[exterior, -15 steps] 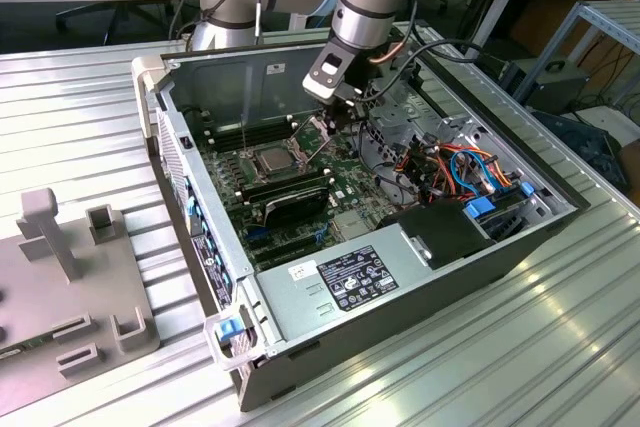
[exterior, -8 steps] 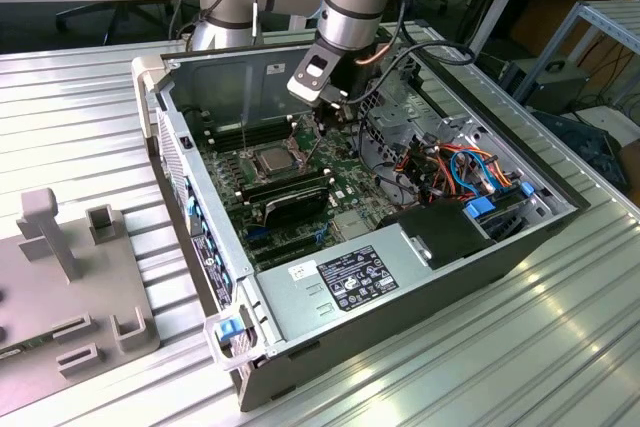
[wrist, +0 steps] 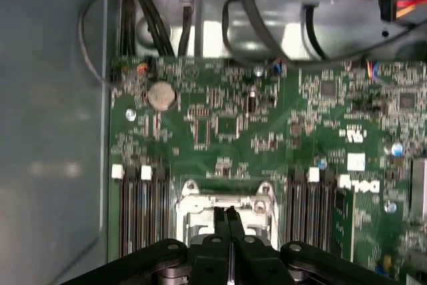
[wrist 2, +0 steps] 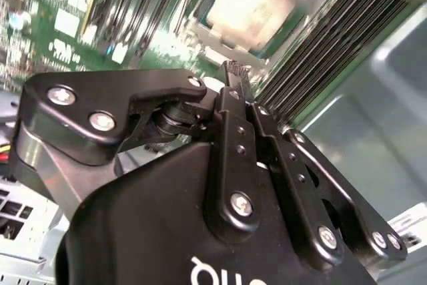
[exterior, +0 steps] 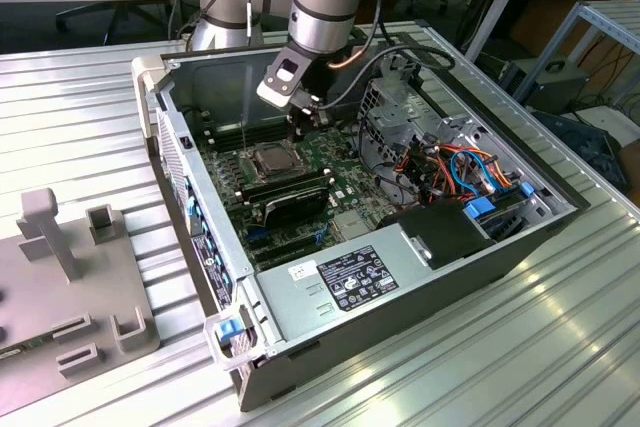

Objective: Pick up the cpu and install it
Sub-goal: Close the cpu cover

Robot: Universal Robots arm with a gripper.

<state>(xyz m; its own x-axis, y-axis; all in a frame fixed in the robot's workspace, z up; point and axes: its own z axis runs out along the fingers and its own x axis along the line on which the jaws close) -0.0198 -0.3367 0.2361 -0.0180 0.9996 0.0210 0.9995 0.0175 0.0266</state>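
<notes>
The cpu [wrist 2: 257, 3], a small square chip with a silvery-tan face, lies flat in the motherboard socket [exterior: 273, 159] inside the open computer case [exterior: 190, 197]. My gripper [exterior: 298, 133] hangs just above the socket's far edge, towards the exterior view's right. In both wrist views the black fingers [wrist 2: 235, 78] are pressed together with nothing seen between them. In the first wrist view the fingertips [wrist: 227, 217] sit over the socket's metal frame [wrist: 190, 199] and hide its middle.
Dark memory slots [exterior: 290, 192] flank the socket. A tangle of cables [exterior: 440, 162] and a drive cage [exterior: 395, 107] fill the case's right side. The power supply [exterior: 345, 282] sits at the near end. A grey fixture [exterior: 70, 277] stands on the table at the left.
</notes>
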